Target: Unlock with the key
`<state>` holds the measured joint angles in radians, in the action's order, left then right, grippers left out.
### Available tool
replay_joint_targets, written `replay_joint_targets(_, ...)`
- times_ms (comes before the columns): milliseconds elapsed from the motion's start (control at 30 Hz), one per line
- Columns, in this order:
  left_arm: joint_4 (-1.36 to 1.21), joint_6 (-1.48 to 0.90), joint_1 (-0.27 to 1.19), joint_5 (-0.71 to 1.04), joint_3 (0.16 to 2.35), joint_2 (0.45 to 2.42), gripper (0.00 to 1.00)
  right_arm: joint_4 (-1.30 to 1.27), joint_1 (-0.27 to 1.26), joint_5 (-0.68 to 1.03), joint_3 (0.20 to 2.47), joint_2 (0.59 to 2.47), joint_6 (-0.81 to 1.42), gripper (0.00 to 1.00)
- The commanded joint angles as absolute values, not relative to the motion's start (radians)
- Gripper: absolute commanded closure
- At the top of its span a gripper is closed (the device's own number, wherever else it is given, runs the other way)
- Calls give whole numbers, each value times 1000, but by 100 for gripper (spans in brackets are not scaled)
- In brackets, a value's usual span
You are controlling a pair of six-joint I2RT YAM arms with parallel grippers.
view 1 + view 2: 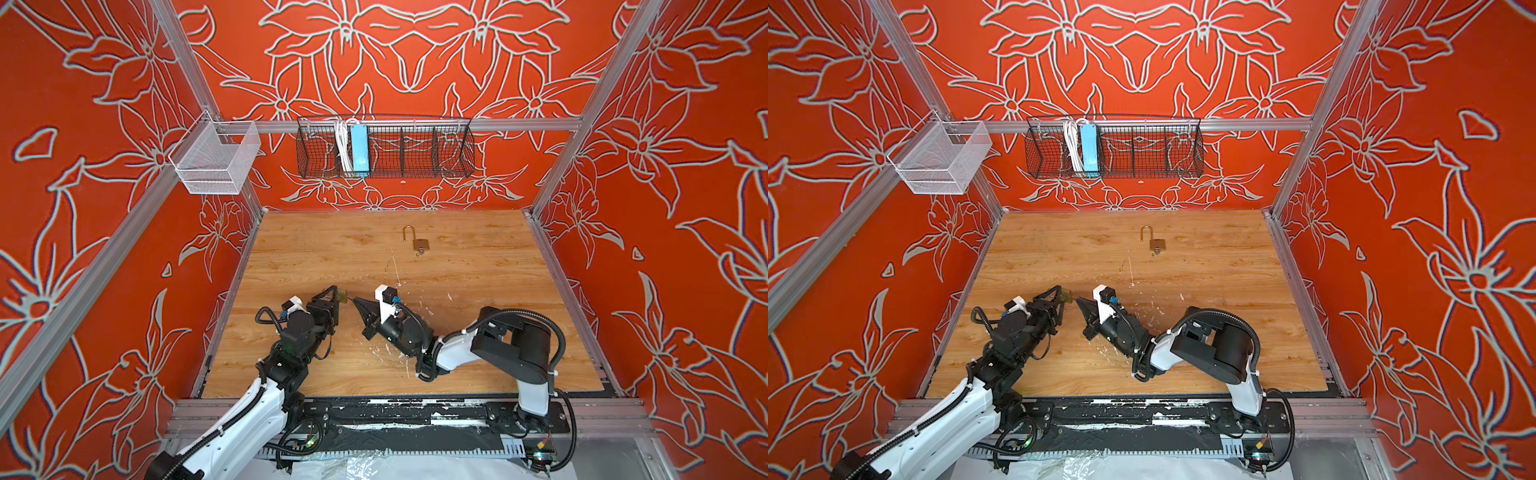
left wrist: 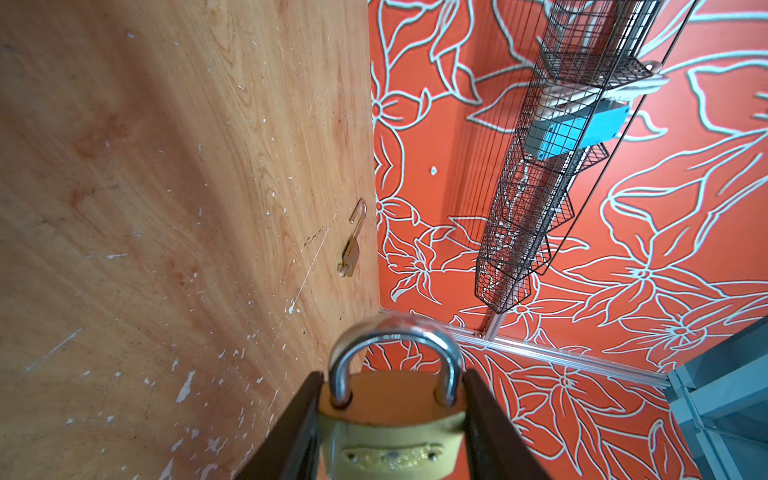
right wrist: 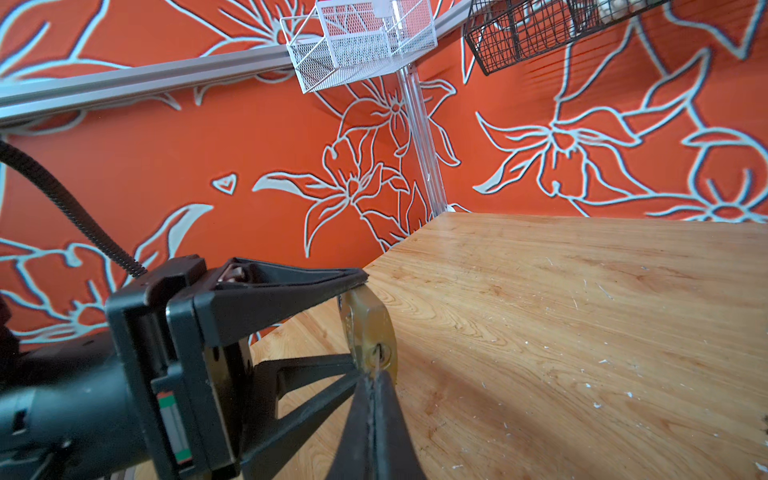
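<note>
In the left gripper [image 2: 395, 374] the brass padlock with closed steel shackle [image 2: 390, 419] is clamped by its sides. At its keyhole [image 3: 377, 355] the right gripper [image 3: 374, 380] is pinched shut, the key showing as a thin piece between its tips and the keyhole. A rigid hold and a twist squarely about the keyhole are called for.

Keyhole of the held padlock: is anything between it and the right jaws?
Yes, the key, a thin piece. The right gripper, jaws shut, sits tip-first right at the keyhole of the padlock clamped in the left gripper.
</note>
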<state>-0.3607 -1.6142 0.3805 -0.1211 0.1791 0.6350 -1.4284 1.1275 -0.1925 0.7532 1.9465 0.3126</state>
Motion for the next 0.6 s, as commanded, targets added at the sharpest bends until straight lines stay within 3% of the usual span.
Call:
replay_joint_targets(0,-517,-1605,384,57,192,627,100,-1411,1107,-164,753,1951,287,100)
replay_joint_targets(133,-555,-1606,375,89,190,642,100,-1412,1100,-141,760,1965,291,100)
replay_joint_targets(433,-598,-1572,358,107,184,640,100,-1413,1095,79,782,1957,238,100)
replay_joint_targets(567,-607,-1557,346,116,180,643,100,-1413,1094,84,733,1911,214,100)
